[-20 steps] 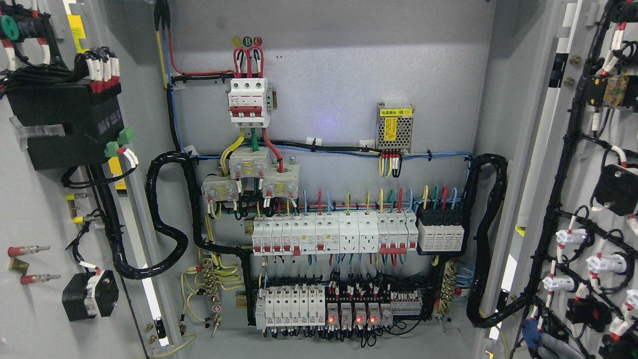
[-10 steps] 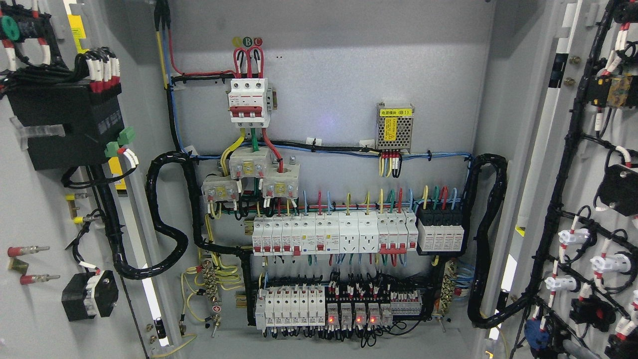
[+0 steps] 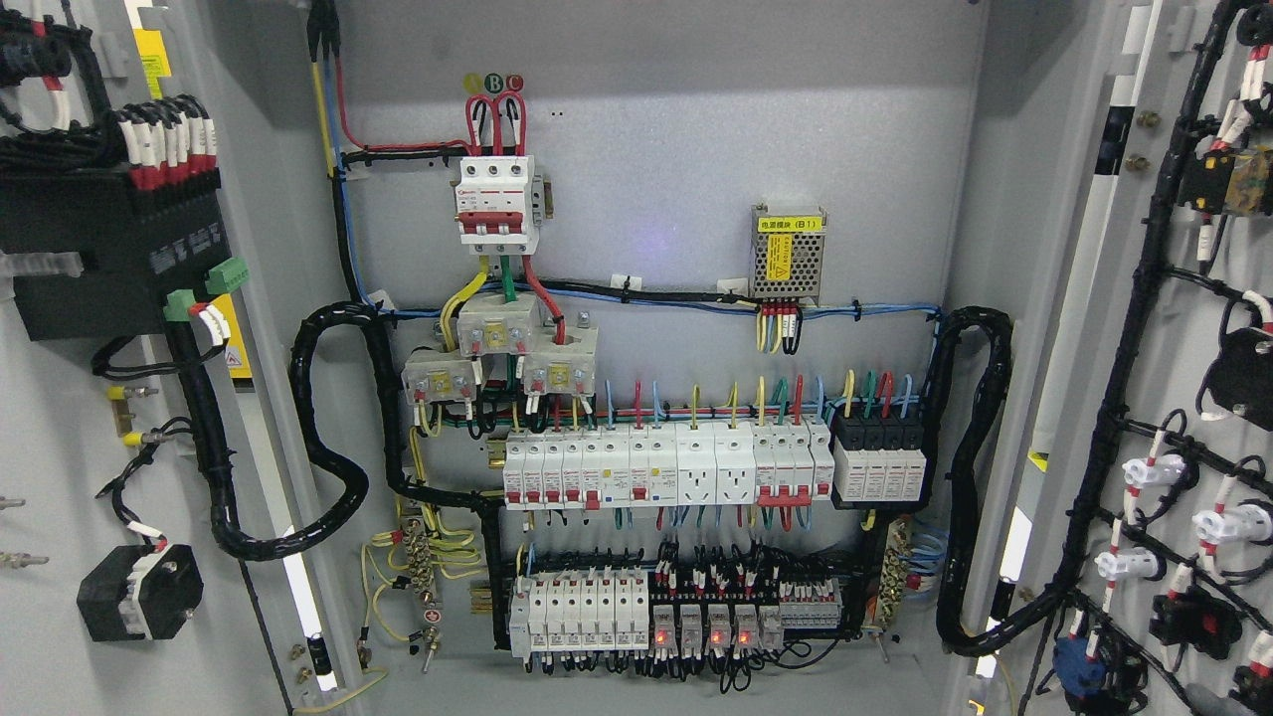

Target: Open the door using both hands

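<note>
- Left door: swung open at the frame's left, inner face and wiring exposed.
- Right door: swung open at the right, likewise.
- Cabinet: interior in full view between the doors, breakers mid-panel.
- Hands: neither is in view; state undetermined.

Even, bright overhead light across grey back panel; faint bluish-violet glare spot at centre. Soft shadow in upper left and upper right corners. Centre sharp, breaker rows crisp. Left door and right door slightly soft toward frame edges, lines splayed by wide-angle distortion.
</note>
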Tool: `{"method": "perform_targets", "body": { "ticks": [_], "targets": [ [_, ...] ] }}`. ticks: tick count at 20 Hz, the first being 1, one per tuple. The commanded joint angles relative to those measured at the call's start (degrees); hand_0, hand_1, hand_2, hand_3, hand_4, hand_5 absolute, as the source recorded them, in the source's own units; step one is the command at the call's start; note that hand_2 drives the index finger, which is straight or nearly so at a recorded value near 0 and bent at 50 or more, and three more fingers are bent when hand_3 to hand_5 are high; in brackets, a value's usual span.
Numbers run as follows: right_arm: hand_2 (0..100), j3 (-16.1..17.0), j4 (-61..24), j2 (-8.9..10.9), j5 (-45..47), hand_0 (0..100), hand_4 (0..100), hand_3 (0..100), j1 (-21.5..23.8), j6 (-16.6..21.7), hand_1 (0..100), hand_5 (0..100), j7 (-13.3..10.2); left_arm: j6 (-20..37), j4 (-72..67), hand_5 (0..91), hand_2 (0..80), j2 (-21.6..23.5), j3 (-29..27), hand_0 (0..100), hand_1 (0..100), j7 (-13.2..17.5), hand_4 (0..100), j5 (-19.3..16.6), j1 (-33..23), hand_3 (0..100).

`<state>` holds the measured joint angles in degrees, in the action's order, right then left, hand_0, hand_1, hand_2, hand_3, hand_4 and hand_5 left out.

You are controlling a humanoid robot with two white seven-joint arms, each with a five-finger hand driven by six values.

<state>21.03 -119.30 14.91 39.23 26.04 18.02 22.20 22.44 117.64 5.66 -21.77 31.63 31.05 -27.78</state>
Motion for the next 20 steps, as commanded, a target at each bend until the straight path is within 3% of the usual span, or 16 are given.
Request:
{"method": "perform_targets", "body": {
  "ticks": [1,7,12,17,20],
  "targets": [
    [0,4.19,0.12,-0.94,1.90,20,0,0,1.12,-0.09,12,0,0.03,-3.36,-5.65,0.0,0.0,2.94,-9.43,0,0,0.63,0,5.06,0.88,0],
    [0,5.51,0.04,-0.94,2.96,20,0,0,2.35,-0.09,12,0,0.12,-5.82,-10.32,0.0,0.0,7.95,-10.14,0,0,0.71,0,6.39,2.55,0],
    [0,6.65,-0.05,-0.94,3.13,20,0,0,2.79,0.00,12,0,0.12,-10.40,-15.23,0.0,0.0,12.69,-12.07,0,0,0.72,0,11.74,5.98,0],
    [0,7.53,0.21,-0.94,3.92,20,0,0,2.79,-0.09,12,0,0.12,-10.49,-18.14,0.0,0.0,16.92,-13.03,0,0,4.66,0,15.70,6.69,0],
    [0,7.89,0.56,-0.76,7.52,20,0,0,3.57,-0.35,12,0,0.12,-10.49,-19.37,0.0,0.0,17.01,-13.48,0,0,4.76,0,15.70,6.69,0]
  ]
}}
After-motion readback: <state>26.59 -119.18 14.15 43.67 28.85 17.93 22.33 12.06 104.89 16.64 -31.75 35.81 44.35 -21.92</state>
